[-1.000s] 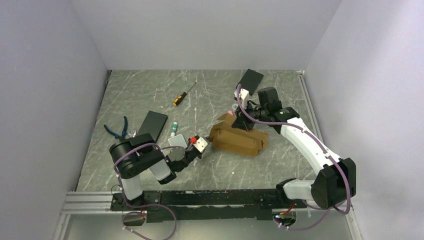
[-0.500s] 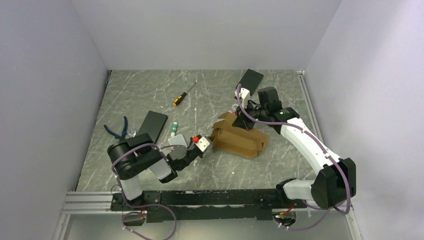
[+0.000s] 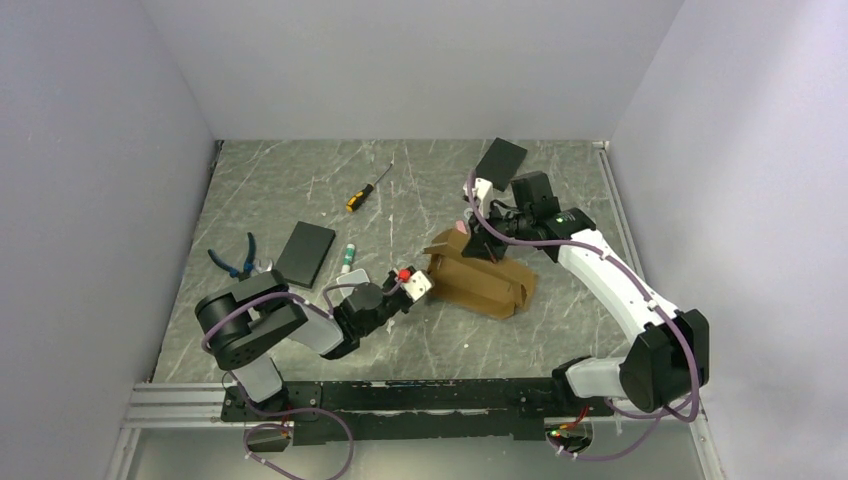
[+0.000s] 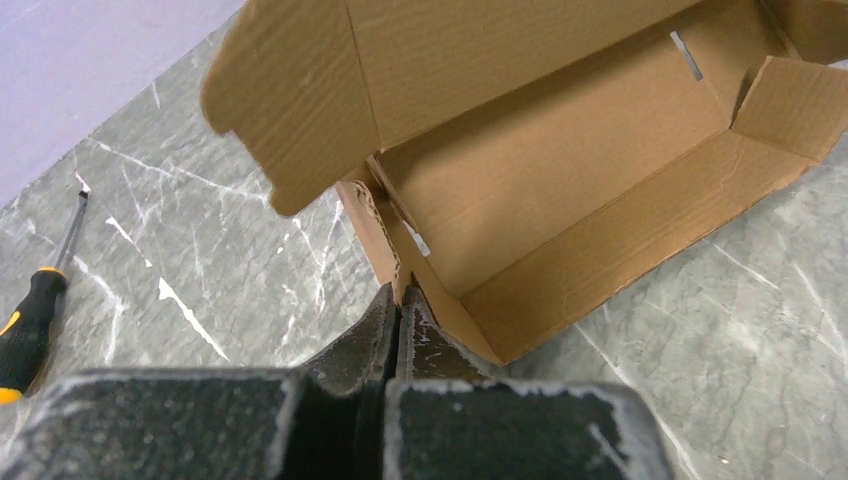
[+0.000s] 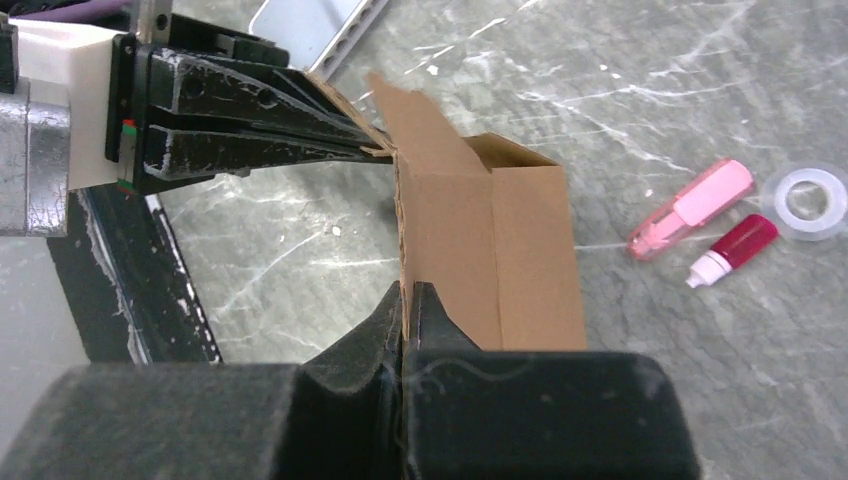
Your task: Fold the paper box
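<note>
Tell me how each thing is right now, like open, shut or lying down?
paper box, half folded, top open
left gripper, shut on the box's edge
right gripper, shut on a box wall
screwdriver, lying flat
pliers, lying flat, handles apart
pink bottle, lying on its side
tape roll, lying flat

White-linked, black-jointed, purple-cabled arms end in the scuffed black left pincer and right pincer.

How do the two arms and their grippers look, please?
The left arm and right arm have white links, black joints and purple cables. The left gripper and right gripper have black, scuffed fingers; the left has a white block with a red mark.
</note>
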You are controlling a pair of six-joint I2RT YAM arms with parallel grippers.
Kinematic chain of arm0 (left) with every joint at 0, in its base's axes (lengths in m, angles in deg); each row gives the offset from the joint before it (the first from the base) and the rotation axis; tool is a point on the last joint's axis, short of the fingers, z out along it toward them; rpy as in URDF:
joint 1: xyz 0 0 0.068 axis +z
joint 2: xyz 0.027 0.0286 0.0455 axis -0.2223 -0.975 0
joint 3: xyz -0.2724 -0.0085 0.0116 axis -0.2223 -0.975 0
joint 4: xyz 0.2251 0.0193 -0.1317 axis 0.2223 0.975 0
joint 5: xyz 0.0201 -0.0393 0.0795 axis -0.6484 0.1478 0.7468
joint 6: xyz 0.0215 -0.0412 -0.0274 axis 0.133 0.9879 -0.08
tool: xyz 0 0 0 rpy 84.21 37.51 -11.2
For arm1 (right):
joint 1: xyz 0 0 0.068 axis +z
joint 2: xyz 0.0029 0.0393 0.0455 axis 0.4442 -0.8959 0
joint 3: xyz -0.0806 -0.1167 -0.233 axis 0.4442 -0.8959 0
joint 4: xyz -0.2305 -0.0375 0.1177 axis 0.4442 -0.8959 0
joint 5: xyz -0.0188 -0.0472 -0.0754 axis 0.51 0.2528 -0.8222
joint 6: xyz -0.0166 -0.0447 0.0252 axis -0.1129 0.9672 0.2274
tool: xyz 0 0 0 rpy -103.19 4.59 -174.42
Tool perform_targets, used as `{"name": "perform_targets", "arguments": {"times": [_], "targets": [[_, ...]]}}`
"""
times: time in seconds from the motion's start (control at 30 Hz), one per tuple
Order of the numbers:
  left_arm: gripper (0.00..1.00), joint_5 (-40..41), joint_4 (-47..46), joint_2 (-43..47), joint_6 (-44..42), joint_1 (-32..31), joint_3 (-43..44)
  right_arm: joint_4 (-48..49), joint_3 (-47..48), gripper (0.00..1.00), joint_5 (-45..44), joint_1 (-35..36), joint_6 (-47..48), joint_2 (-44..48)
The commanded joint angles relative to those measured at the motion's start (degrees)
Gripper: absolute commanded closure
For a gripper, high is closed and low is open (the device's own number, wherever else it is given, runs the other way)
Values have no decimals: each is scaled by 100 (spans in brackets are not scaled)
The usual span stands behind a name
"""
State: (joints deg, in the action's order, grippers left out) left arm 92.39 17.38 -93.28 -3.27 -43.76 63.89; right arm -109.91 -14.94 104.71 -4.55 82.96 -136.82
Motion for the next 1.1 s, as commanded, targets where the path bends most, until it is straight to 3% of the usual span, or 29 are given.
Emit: {"name": "perform_targets", "arguments": {"times": [0.0,0.2,0.37,0.57,0.97,1.07], "targets": [[100,-434,532,-28,-169,-183,20,-317,242,100,197,236,251,-65],[100,-330,596,-62,-51,-279,68,-351,214,100,-98,496,272,-100],[99,-257,1169,169,345,-317,210,-320,127,100,-400,584,317,-15],[77,-284,1507,518,875,-325,122,-379,35,100,-483,667,470,56],[57,-498,1496,949,1637,-325,-274,-485,-242,100,-585,848,757,267],[48,-424,1469,1355,1926,-318,-468,-502,-286,100,-612,888,799,324]]}}
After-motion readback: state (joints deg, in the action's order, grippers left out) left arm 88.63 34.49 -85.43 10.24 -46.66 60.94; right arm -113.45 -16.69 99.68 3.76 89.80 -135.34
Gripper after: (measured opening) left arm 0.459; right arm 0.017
